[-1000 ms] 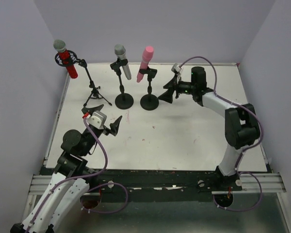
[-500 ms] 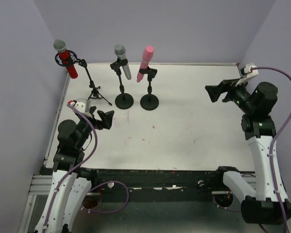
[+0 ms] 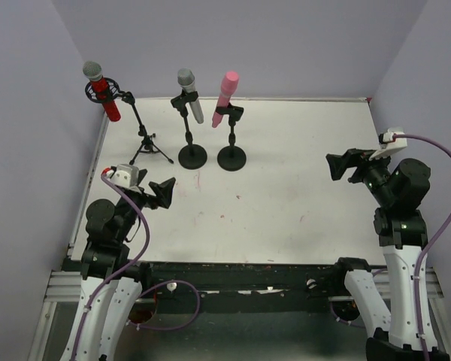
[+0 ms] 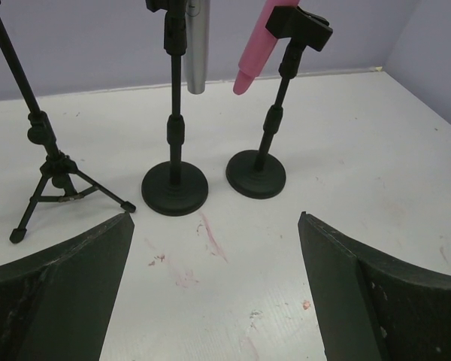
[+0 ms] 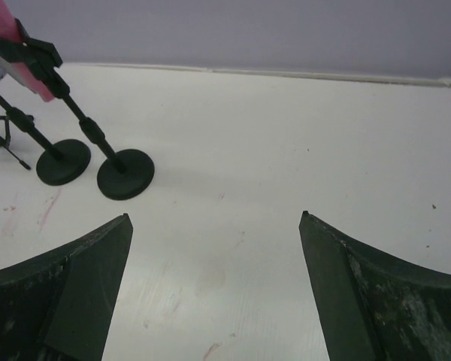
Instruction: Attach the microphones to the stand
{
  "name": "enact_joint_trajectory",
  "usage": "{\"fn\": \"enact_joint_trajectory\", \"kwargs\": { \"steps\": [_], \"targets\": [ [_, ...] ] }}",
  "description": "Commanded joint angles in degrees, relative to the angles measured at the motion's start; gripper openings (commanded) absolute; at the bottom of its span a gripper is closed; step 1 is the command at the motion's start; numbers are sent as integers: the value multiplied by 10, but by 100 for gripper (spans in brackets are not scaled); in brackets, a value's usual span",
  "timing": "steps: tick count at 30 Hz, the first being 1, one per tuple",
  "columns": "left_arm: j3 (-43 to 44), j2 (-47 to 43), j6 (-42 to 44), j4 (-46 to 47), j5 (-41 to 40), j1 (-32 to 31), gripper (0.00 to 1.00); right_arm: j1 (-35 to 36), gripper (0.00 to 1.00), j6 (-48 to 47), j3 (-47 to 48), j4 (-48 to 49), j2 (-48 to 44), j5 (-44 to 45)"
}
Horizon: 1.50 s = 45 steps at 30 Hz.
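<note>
And the right arm is away! A second ago the right gripper (image 3: pixel 344 165) sat right up beside the pink microphone (image 3: pixel 225 96) near the far edge of the table (image 3: pixel 301 203). Now it is back over at the right edge, jaws spread wide and carrying nothing. The left gripper (image 3: pixel 162 192) stays about where it was, in front of the tripod stand, also gaping and empty. Its wrist view shows only bare table between the two fingers (image 4: pixel 68 286). So where are the microphones? All three stand along the far edge. The red microphone (image 3: pixel 101 90) sits in the ring mount of the tripod stand (image 3: pixel 144 140) at the far left corner. The silver-grey microphone (image 3: pixel 189 96) is clipped to its round-base stand (image 3: pixel 192 156). The pink one leans in the clip of the second round-base stand (image 3: pixel 231 157) just beside it. None of them has budged over that last second, and none lies on the table. As I read it, with the right gripper gone from its side, the pink microphone is holding in its clip on its own. Every microphone is mounted and the right arm is backing off, so the job looks finished. The one doubt is how firmly that tilted pink one is seated, and these views cannot tell me that.
</note>
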Motion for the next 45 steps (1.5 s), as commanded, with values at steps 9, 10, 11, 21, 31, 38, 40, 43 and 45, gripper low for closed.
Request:
{"fn": "enact_joint_trajectory", "kwargs": {
  "steps": [9, 10, 11, 21, 31, 38, 40, 43, 45],
  "targets": [
    [-20, -14, 20, -6, -17, -8, 99, -5, 100, -27, -120, 114, 12, -28],
    [-20, -10, 20, -6, -15, -8, 99, -4, 100, -29, -121, 112, 9, -20],
    [-20, -9, 19, -5, -11, -7, 99, -4, 100, -32, -120, 108, 7, -13],
    [-24, 2, 21, 1, -14, -7, 99, -5, 100, -32, -119, 102, 7, 35],
    [-24, 5, 22, 4, -11, -7, 99, -4, 100, -30, -109, 83, 43, 7],
    [-25, 3, 20, 7, -2, -7, 99, -6, 100, -32, -112, 83, 43, 12],
    [-25, 0, 20, 6, -3, -7, 99, -5, 100, -32, -112, 84, 43, 12],
    [-25, 1, 20, 5, -3, -7, 99, -6, 100, -32, -112, 85, 43, 15],
    [-24, -1, 20, 4, -3, -7, 99, -5, 100, -32, -112, 84, 44, 12]
  ]
}}
